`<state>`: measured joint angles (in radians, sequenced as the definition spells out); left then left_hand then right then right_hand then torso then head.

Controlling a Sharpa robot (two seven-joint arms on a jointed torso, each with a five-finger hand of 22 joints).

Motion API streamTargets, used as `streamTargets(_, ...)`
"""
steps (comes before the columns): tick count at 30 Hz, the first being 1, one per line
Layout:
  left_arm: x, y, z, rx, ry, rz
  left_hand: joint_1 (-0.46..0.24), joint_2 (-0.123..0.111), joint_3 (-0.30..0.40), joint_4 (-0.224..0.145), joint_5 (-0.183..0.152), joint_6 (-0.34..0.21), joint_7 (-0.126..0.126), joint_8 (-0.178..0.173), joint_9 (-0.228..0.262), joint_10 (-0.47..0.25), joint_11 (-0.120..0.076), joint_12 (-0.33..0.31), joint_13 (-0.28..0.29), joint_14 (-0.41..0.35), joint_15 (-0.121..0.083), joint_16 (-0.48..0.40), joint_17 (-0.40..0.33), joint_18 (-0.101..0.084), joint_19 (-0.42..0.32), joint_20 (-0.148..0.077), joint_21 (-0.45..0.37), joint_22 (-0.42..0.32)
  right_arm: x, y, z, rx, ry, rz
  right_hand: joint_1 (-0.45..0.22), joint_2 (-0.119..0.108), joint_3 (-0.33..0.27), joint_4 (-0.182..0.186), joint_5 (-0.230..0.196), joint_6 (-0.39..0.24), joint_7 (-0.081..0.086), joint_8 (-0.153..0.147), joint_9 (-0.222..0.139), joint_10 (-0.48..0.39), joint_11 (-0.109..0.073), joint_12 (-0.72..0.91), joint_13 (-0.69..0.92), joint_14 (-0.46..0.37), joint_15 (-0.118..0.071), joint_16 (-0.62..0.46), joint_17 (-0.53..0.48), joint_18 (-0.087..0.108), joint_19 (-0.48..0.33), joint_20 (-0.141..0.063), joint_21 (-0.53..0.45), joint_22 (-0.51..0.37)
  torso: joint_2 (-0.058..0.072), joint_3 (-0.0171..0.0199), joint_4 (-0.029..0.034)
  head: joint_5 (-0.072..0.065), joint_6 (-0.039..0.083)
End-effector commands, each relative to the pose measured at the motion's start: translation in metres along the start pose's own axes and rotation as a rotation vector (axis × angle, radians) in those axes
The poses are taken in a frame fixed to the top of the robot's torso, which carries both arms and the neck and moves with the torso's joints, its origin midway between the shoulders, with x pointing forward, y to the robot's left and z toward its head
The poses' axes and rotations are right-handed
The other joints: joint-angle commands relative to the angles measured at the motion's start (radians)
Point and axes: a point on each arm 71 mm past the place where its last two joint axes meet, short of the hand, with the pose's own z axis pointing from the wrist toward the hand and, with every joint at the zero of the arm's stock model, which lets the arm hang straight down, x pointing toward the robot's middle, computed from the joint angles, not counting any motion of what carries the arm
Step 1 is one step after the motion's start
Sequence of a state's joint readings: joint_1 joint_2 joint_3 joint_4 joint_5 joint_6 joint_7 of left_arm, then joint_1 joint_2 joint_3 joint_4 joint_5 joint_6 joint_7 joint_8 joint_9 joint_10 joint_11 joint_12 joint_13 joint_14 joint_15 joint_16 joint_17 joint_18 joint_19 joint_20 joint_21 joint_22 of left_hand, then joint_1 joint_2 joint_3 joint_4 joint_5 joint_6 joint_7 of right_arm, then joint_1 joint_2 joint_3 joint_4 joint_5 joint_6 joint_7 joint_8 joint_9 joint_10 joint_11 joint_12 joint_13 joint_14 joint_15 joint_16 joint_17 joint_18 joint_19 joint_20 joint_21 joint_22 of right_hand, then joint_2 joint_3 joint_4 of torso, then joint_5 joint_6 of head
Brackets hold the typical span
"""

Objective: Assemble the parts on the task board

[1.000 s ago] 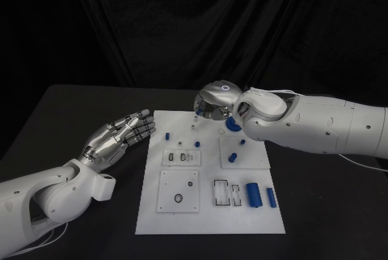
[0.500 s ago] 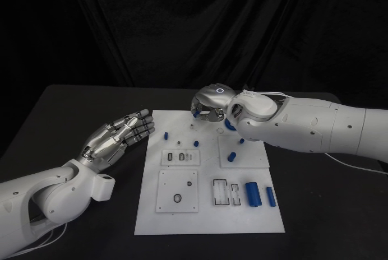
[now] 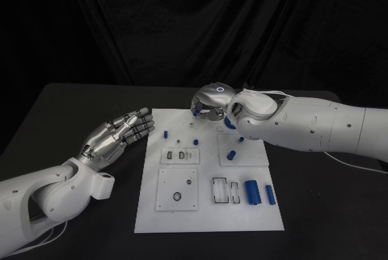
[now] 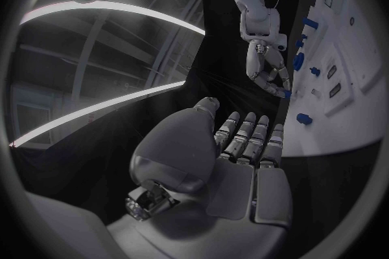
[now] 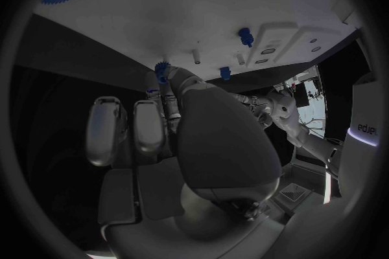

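White task board (image 3: pixel 206 215), scattered blue parts (image 3: pixel 253 193)

The left robot hand (image 3: pixel 117 135) hovers flat, fingers straight and close together, holding nothing, its white arm reaching in from the near left. The right arm comes across from the right with its wrist bent. The right robot hand (image 3: pixel 212 106) is curled downward with its fingers drawn in, a small blue piece (image 5: pixel 161 69) at their tips; whether they grip it I can't tell.
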<state>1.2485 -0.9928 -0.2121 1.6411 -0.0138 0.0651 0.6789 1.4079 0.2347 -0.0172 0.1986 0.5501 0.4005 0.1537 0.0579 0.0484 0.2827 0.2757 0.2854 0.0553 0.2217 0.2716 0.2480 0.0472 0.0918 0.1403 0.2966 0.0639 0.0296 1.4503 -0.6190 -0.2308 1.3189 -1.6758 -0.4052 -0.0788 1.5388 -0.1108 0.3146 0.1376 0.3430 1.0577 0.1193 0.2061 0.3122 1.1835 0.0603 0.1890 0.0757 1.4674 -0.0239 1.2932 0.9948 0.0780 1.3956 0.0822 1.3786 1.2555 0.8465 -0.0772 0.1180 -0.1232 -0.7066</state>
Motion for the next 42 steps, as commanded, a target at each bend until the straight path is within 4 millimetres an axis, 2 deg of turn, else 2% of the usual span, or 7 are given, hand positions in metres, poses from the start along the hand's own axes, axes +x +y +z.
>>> streamTargets(1,0.001,-0.013,-0.001,0.185,0.008,-0.018,0.007,0.003,0.007,-0.002,0.005,0.008,0.01,0.005,0.002,-0.005,0.003,0.004,-0.001,0.0,0.01,0.004,0.002,-0.01,-0.007,-0.002,-0.006,-0.001,0.01,0.002,-0.001,-0.004,0.036,0.001,-0.009,0.006,0.002,-0.005,-0.007,-0.008,0.0,-0.006,0.0,0.005,-0.003,-0.005,0.0,-0.007,0.001,-0.008,-0.004,-0.002,-0.002,0.001,-0.005,-0.002,-0.001,-0.0008,-0.0004,0.0,-0.002)
streamTargets(11,0.0,-0.012,0.001,0.181,0.008,-0.018,0.006,0.003,0.01,-0.003,0.005,0.006,0.012,0.005,0.001,-0.007,0.004,0.005,-0.001,0.0,0.011,0.005,0.002,-0.01,-0.009,-0.002,-0.007,-0.001,0.011,0.004,-0.002,-0.007,0.035,0.006,-0.012,0.006,0.004,-0.006,-0.01,-0.015,0.001,-0.012,0.001,0.005,-0.002,-0.011,0.0,-0.011,0.003,-0.015,-0.014,0.0,-0.007,0.003,-0.01,-0.009,-0.001,-0.0005,0.0007,0.0,-0.008)
streamTargets(23,-0.003,-0.011,0.002,0.169,-0.001,-0.022,0.004,0.003,0.017,-0.006,0.004,0.003,0.015,0.004,0.001,-0.013,0.005,0.003,-0.002,-0.003,0.012,0.005,0.001,-0.012,-0.013,-0.002,-0.01,-0.002,0.012,0.004,-0.002,0.0,0.046,0.006,-0.027,0.0,0.02,-0.006,-0.02,-0.071,0.003,-0.055,-0.002,-0.026,0.012,-0.048,-0.002,-0.036,0.014,-0.052,-0.062,0.009,-0.036,0.012,-0.042,-0.043,-0.002,-0.0014,0.0011,-0.001,-0.011)
streamTargets(27,-0.003,-0.011,0.002,0.167,-0.003,-0.024,0.003,0.002,0.019,-0.007,0.004,0.003,0.016,0.003,0.001,-0.015,0.006,0.002,-0.002,-0.005,0.012,0.004,0.001,-0.012,-0.015,-0.002,-0.011,-0.003,0.015,0.002,-0.002,0.036,0.079,0.002,-0.047,-0.025,0.037,0.003,-0.048,-0.222,-0.039,-0.146,-0.049,-0.157,0.047,-0.123,-0.012,-0.071,0.03,-0.104,-0.138,0.023,-0.077,0.028,-0.091,-0.101,-0.002,-0.0015,0.0001,0.0,-0.012)
streamTargets(32,-0.003,-0.011,0.002,0.164,-0.002,-0.026,0.002,0.001,0.022,-0.008,0.004,0.0,0.016,0.003,0.0,-0.018,0.006,0.001,-0.002,-0.007,0.012,0.004,0.001,-0.013,-0.016,-0.002,-0.012,-0.003,0.017,-0.001,-0.001,0.079,0.105,-0.005,-0.06,-0.021,-0.006,-0.017,-0.086,-0.405,-0.069,-0.147,-0.123,-0.313,0.071,-0.122,-0.008,-0.113,0.042,-0.165,-0.222,0.038,-0.122,0.041,-0.157,-0.167,-0.002,-0.0013,0.0009,0.0,-0.012)
streamTargets(38,-0.004,-0.011,0.002,0.163,-0.003,-0.026,0.002,0.001,0.022,-0.008,0.004,0.0,0.016,0.003,0.0,-0.018,0.006,0.001,-0.002,-0.007,0.012,0.004,0.001,-0.013,-0.016,-0.002,-0.012,-0.003,0.012,-0.005,-0.002,0.089,0.042,0.001,-0.061,-0.016,-0.017,-0.022,-0.087,-0.435,-0.078,-0.149,-0.138,-0.32,0.071,-0.115,-0.005,-0.111,0.045,-0.16,-0.215,0.037,-0.12,0.043,-0.159,-0.166,-0.002,-0.0012,0.0012,0.0,-0.011)
streamTargets(42,-0.004,-0.011,0.0,0.163,-0.007,-0.024,0.002,0.001,0.024,-0.009,0.004,0.0,0.017,0.002,0.0,-0.02,0.005,0.0,-0.003,-0.007,0.013,0.005,0.001,-0.013,-0.017,-0.002,-0.012,-0.003,0.001,-0.01,-0.007,0.075,-0.044,0.007,-0.056,-0.005,-0.023,-0.03,-0.071,-0.393,-0.075,-0.138,-0.137,-0.297,0.066,-0.09,0.002,-0.101,0.038,-0.146,-0.193,0.035,-0.108,0.04,-0.151,-0.15,-0.001,-0.0009,0.0012,0.006,-0.004)
